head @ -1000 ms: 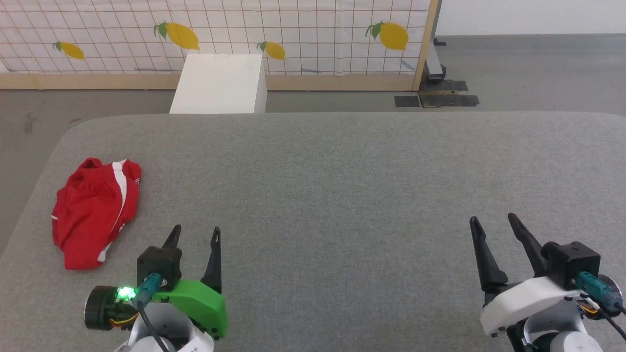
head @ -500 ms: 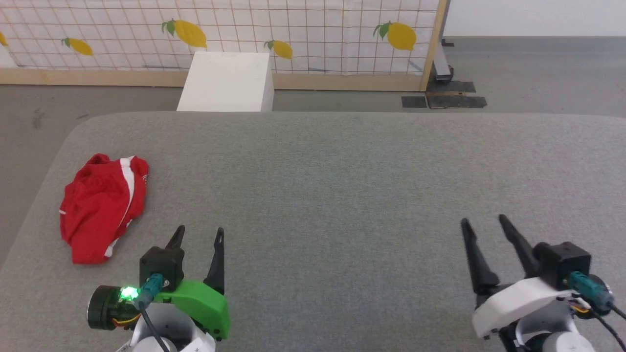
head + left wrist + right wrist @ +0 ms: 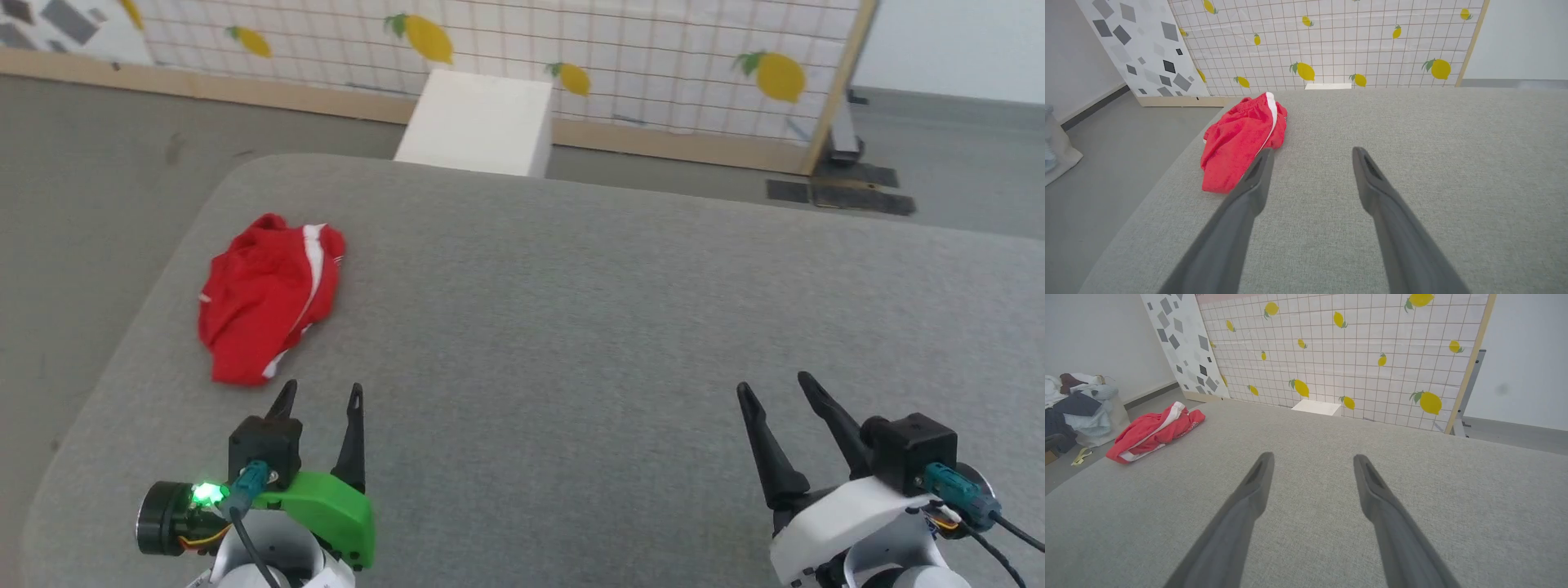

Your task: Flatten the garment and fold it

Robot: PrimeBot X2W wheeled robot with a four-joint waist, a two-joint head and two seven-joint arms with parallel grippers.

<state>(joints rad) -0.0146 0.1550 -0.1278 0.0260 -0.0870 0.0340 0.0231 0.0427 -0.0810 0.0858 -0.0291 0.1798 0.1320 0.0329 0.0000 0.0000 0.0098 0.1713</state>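
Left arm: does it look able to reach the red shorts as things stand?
Probably yes. The red shorts lie crumpled just ahead and slightly left of the left tool, whose jaws stand open and hold nothing. No obstacle sits between them on the grey padded surface.

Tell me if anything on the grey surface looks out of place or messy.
The red shorts lie crumpled in a heap near the left edge of the grey surface, not spread flat. Nothing else on it stands out.

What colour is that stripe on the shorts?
White, on red shorts; clearest in the left wrist view.
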